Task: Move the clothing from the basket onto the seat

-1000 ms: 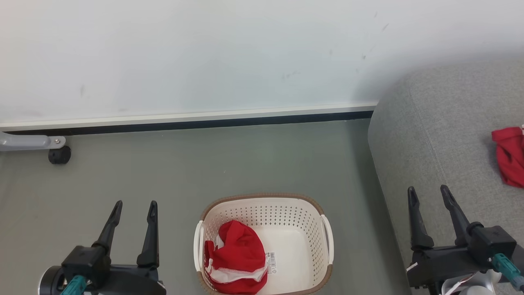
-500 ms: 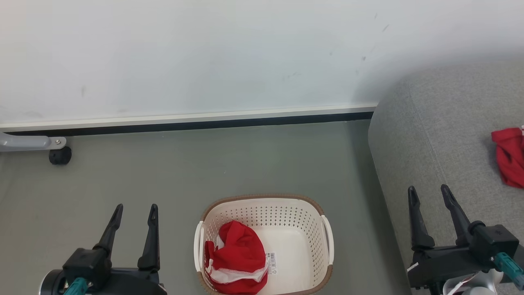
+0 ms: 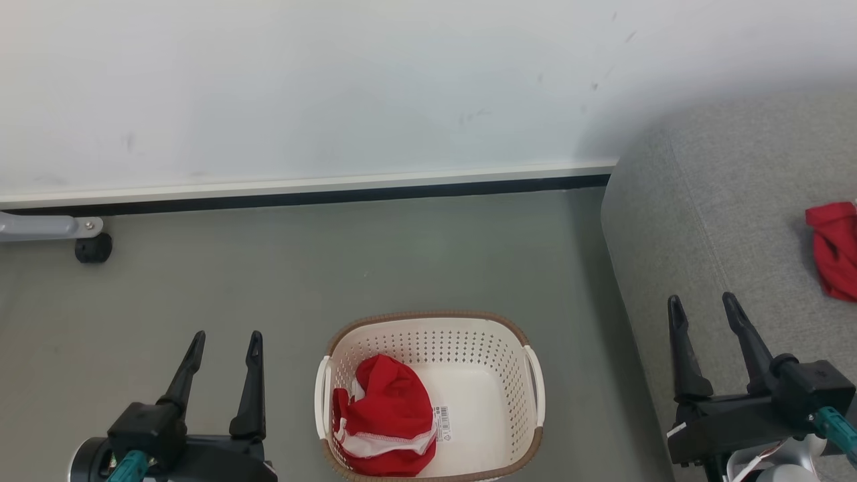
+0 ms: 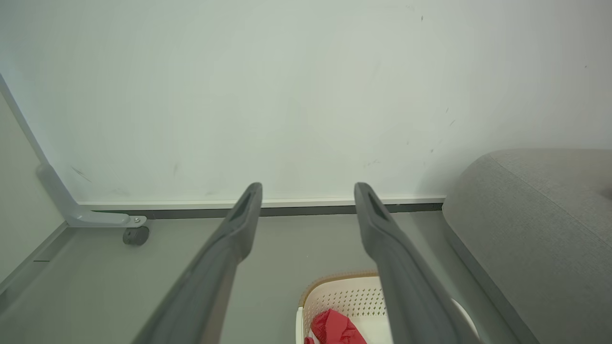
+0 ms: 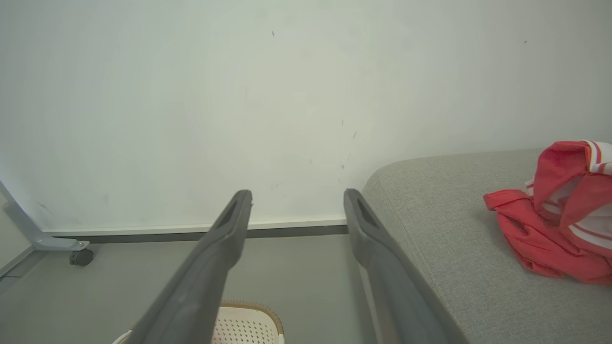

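A crumpled bright red fabric garment (image 3: pixel 383 425) with white trim is lying in the left half of the oval cream-white perforated plastic basket (image 3: pixel 428 316), which is sitting on the grey floor (image 3: pixel 335 268). A second red garment (image 3: pixel 832 249) is resting on the large grey woven-fabric sofa (image 3: pixel 723 221). The left gripper (image 3: pixel 226 338) and the right gripper (image 3: pixel 701 300) are hovering either side of the basket, fingers spread wide, holding nothing.

One barcode sticker (image 3: pixel 442 424) on the basket (image 3: pixel 428 314) floor, at 3 o'clock from the clothing (image 3: pixel 385 415); print illegible.
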Robot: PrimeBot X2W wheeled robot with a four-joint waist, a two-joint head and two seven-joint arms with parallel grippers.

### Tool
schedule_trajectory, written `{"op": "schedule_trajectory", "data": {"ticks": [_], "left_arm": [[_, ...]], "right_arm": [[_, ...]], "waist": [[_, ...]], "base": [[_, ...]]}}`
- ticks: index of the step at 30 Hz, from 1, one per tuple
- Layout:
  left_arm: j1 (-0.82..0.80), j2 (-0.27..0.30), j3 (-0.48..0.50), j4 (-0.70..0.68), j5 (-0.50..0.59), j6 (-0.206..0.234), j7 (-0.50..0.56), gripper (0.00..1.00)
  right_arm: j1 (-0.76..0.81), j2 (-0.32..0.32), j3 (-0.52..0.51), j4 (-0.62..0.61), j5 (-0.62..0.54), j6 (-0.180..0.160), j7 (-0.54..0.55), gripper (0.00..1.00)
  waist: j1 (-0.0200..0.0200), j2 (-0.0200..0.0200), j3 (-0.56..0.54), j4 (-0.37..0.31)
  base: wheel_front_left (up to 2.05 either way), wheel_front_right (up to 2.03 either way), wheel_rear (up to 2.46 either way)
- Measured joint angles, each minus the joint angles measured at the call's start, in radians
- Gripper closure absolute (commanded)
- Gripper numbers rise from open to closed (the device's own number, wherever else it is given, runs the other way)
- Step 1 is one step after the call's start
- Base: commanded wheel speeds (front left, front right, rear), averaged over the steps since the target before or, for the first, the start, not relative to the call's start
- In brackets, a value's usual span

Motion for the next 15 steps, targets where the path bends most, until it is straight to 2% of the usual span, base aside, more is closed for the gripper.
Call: {"op": "schedule_trajectory", "data": {"ticks": [15], "left_arm": [[-0.114, -0.014, -0.071, 0.022, 0.055, -0.011, 0.018, 0.00]], "right_arm": [[-0.046, 0.008, 0.005, -0.139, -0.036, -0.007, 0.032, 0.00]], "waist": [[0.0001, 0.0000, 0.131, -0.014]], "base": [[0.00, 0.00, 0.00]]}}
